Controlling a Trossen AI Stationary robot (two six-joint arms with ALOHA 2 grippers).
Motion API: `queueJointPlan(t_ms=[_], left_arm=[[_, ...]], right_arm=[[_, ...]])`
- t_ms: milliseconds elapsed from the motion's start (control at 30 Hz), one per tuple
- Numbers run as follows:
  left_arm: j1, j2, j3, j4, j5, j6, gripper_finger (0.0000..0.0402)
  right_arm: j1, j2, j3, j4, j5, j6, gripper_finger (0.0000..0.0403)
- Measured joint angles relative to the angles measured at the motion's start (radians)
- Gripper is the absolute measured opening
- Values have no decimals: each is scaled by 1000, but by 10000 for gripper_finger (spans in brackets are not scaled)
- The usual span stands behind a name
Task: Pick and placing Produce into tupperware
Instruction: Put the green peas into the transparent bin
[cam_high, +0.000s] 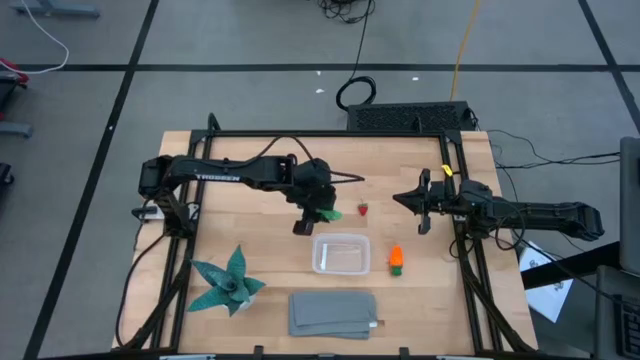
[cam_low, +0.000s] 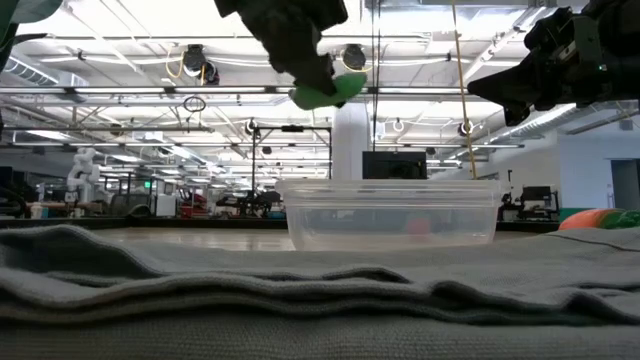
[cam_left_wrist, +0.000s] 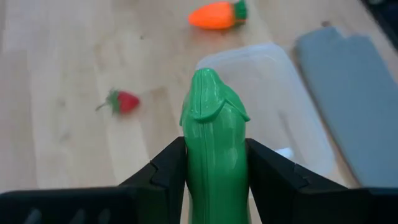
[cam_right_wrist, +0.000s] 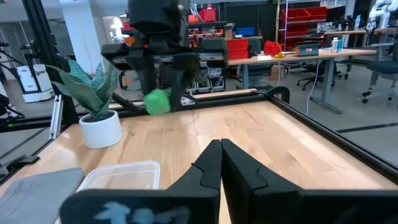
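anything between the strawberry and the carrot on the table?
No, only bare wood between the strawberry and the carrot in the high view; the tupperware sits beside that line.

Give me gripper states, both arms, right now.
Left gripper: closed on the green pod, held in the air near the tupperware.
Right gripper: closed, empty, off at the table's right side.

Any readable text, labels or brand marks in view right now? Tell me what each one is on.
"TROSSEN": white lettering along the left arm, seen from the high view, small but legible.
Nothing readable on the tupperware, the produce or the grey cloth; background signs are too blurred.
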Motion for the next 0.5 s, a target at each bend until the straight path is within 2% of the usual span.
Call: queueJointPlan(t_ms=[233,500], left_arm=[[-17,-22,-2,-30,36,6,143],[-86,-24,-2,23,56,-23,143]], right_arm=[[0,0,0,0,0,-1,0],[0,0,0,0,0,-2,0]])
